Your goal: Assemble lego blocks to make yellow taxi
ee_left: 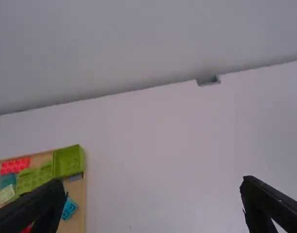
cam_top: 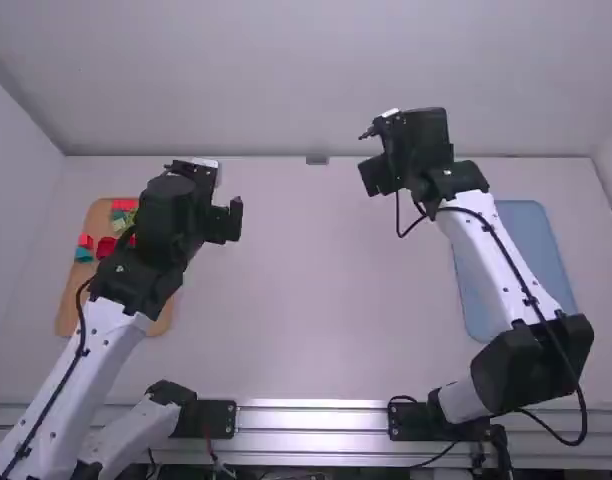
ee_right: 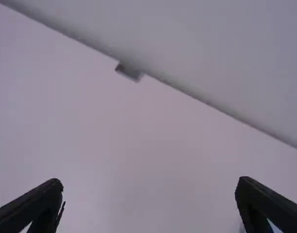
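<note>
White and wide, the table [cam_top: 326, 310] lies under our two arms, the left one [cam_top: 86, 375] leaning over the parts side and the right one [cam_top: 491, 265] reaching across the blue tray [cam_top: 533, 245] towards the back. On the left we have the wooden tray [cam_top: 74, 290], where the taxi's parts sit in a loose cluster. Both grippers are raised over the table: the left gripper [ee_left: 153, 183] has its jaws wide apart with nothing between them, and so does the right gripper [ee_right: 149, 183]. Among the parts we can pick out a yellow-green open-topped block [ee_left: 69, 161], a yellow-green studded brick [ee_left: 34, 179] beside it, a red studded brick [ee_left: 15, 165] and, smallest, a blue brick [ee_left: 69, 208]. We see no assembled taxi, but both grippers have already closed earlier, so we judge the job to be past its start.
</note>
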